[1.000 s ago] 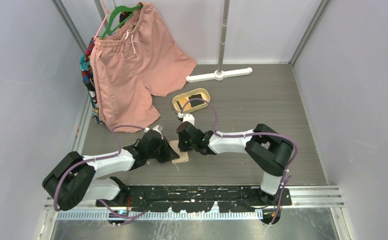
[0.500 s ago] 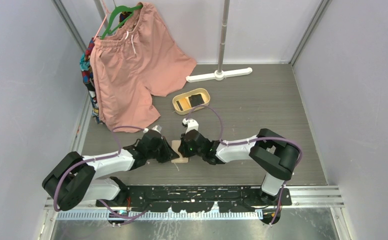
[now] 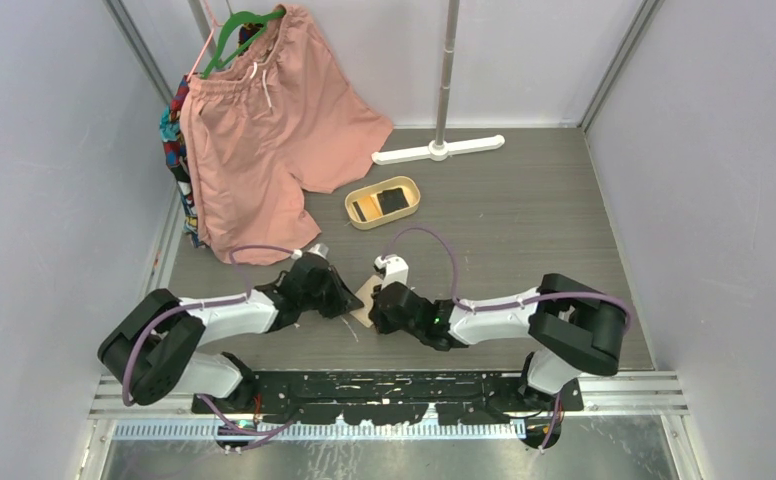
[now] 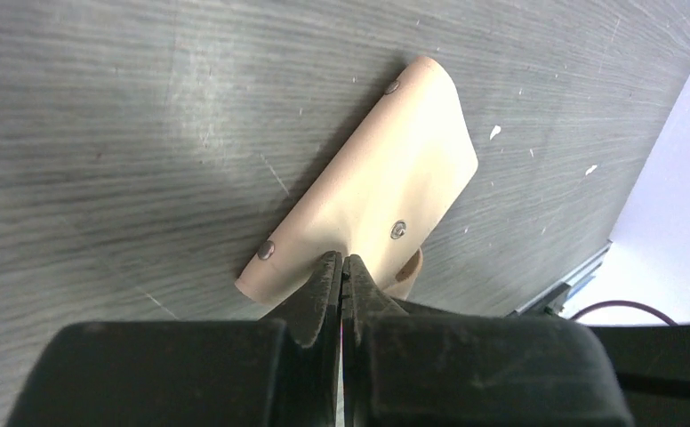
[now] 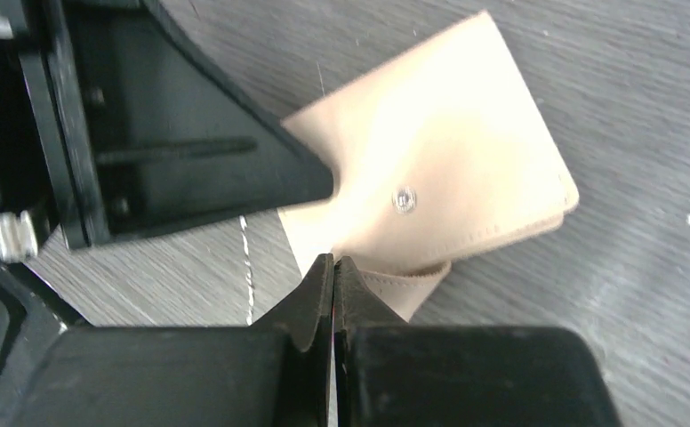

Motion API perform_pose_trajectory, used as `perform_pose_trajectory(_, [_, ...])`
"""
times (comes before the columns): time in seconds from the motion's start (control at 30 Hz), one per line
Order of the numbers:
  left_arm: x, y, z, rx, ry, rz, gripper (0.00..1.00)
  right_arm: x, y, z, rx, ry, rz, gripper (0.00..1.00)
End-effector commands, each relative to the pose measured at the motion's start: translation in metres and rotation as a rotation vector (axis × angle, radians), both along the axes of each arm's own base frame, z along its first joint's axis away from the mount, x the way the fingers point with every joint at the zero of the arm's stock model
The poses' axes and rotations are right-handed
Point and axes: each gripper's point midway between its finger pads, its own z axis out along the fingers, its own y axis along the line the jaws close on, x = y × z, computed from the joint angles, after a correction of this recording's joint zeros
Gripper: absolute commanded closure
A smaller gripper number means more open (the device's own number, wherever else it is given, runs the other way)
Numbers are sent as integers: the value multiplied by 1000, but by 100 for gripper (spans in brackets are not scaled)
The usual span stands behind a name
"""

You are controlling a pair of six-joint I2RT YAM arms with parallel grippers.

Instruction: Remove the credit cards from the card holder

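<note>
The left gripper (image 4: pixel 341 260) is seen with its fingers pressed together. The tips are set against the near edge of the card holder (image 4: pixel 386 178), at the lower centre of the left wrist view. Whether a layer of it is pinched cannot be told. The right gripper (image 5: pixel 332 263) is likewise closed, and its tips are laid at the holder's lower edge, just beside the snap tab (image 5: pixel 413 285). The holder is seen folded shut on the grey table (image 4: pixel 101 133), with its beige outside showing. In the top view it is found at lower centre, between the two grippers. Well apart, toward the upper centre, an oval tan tray (image 3: pixel 348 210) is seen with a black card (image 3: pixel 394 199) lying in it. Pink shorts (image 3: pixel 264 130) are hung at the upper left.
</note>
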Motion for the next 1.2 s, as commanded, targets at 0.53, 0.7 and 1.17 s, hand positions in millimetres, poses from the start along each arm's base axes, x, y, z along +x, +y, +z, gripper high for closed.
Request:
perform_pose_trajectory(0.53, [25,45,-11,280,-178,-9,100,74,-22,58,-107,-23,-208,99])
perform_pose_trajectory(0.7, [23,40,-13,235,-188,-12,100,78,-1,57,-92,32,-186,99])
perform_pose_trajectory(1.17, [21,35,-18,201,-194,-25,100,83,29,30,-93,115,-168,99])
